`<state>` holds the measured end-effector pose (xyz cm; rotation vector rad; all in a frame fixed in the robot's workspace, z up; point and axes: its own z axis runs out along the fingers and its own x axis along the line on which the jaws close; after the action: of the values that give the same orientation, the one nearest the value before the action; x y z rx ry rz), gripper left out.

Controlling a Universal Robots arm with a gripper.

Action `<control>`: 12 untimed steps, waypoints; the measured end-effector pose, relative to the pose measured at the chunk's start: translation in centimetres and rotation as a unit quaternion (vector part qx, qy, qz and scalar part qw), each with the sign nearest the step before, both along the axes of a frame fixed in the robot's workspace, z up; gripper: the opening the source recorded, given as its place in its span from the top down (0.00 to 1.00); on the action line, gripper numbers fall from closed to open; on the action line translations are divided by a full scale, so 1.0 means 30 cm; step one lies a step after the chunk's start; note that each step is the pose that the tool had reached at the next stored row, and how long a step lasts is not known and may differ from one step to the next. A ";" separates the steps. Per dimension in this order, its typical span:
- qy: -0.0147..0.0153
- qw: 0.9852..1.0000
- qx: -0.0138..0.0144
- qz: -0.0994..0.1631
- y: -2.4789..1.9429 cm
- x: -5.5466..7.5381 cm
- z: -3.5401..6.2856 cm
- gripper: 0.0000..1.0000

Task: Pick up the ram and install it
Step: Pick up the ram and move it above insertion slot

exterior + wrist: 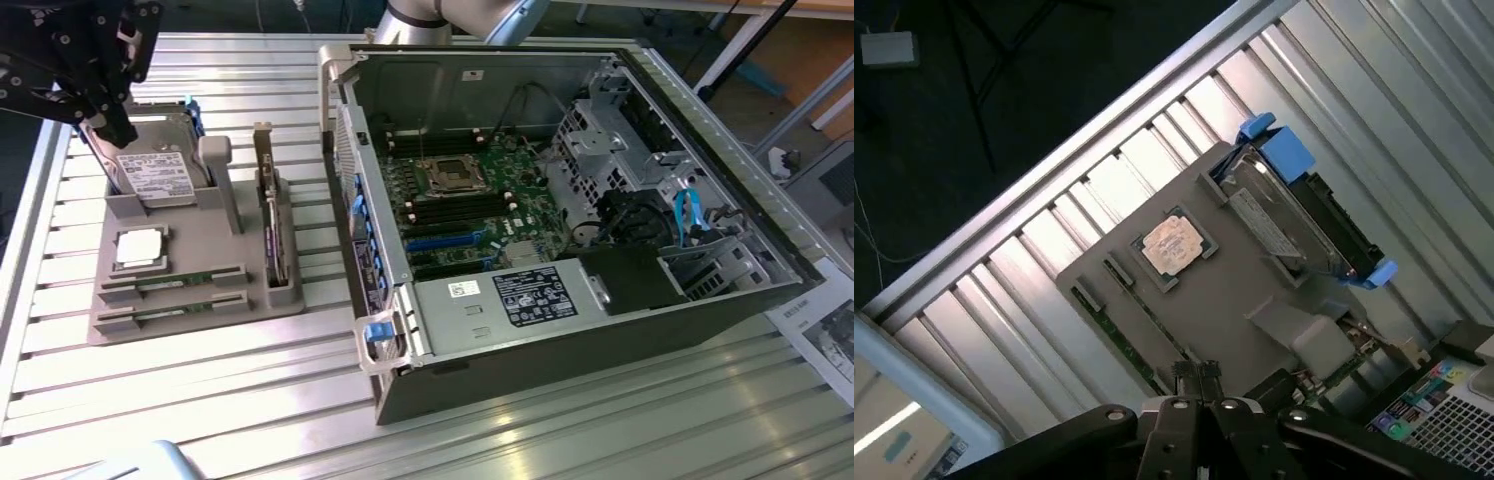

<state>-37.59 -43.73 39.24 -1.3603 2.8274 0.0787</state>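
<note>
Green ram point(174, 283), seemingly two sticks, sits on edge in the slots of the grey holder point(200, 262) on the slatted metal table point(267, 400), just beside the silver processor point(140, 248). Gripper point(115, 132) hangs over the holder's far end by the hard drive point(158, 170), fingers pressed together on nothing, apart from the ram. An open computer case point(561, 200) lies at the exterior view's right

The table point(200, 400) is shiny ribbed metal, the holder point(187, 292) matt grey plastic, the ram point(174, 283) green circuit board.
</note>
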 end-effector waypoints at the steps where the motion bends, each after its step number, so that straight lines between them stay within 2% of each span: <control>1: 0.000 1.000 0.000 0.010 0.000 0.000 0.000 0.90; 3: 0.000 0.999 0.000 0.032 0.000 0.000 0.000 0.90; 5: 0.000 0.998 0.000 0.065 0.000 0.000 -0.001 0.90; 6: 0.000 0.997 0.000 0.071 0.000 0.000 -0.001 0.90; 11: 0.000 0.992 0.000 0.125 0.000 0.000 -0.001 0.90; 12: 0.000 0.990 0.000 0.140 0.000 0.000 -0.002 0.90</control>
<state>-37.60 -43.73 39.19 -1.7474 2.6145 0.0787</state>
